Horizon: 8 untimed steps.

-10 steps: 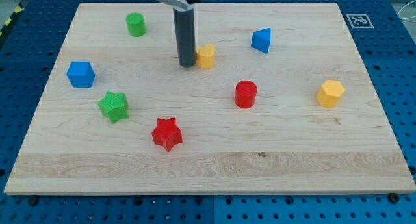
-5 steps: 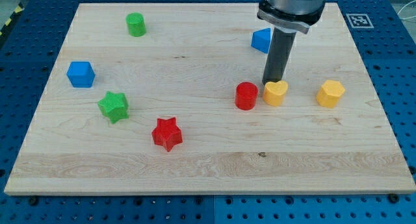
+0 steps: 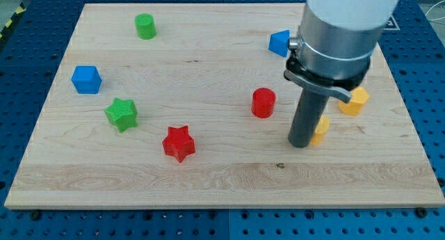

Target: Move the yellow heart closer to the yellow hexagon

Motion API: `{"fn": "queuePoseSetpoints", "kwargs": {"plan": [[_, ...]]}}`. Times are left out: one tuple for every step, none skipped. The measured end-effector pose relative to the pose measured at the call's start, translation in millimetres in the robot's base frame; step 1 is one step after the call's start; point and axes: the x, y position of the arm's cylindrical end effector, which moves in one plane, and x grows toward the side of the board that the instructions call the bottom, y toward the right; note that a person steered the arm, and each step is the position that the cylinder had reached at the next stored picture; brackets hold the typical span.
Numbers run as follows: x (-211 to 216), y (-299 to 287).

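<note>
The yellow heart (image 3: 321,129) lies on the board right of centre, mostly hidden behind my rod. My tip (image 3: 301,144) rests on the board touching the heart's left side. The yellow hexagon (image 3: 357,101) sits just up and to the right of the heart, partly covered by the arm's body. A small gap separates heart and hexagon.
A red cylinder (image 3: 263,102) stands left of my rod. A blue block (image 3: 279,42) is at the view's top, partly behind the arm. A red star (image 3: 179,143), green star (image 3: 122,114), blue cube (image 3: 86,79) and green cylinder (image 3: 144,26) lie to the left.
The yellow heart went from upper middle, rightward and down past the red cylinder, to below the hexagon. My rod followed, now at the heart's left.
</note>
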Motion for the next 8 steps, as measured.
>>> {"fn": "queuePoseSetpoints", "kwargs": {"plan": [[7.8, 38.1], [6.3, 60.2], [-3.4, 62.0], [7.8, 53.8], [9.1, 38.5], [5.4, 27.1], [-7.4, 39.7], [-24.2, 49.6]]}}
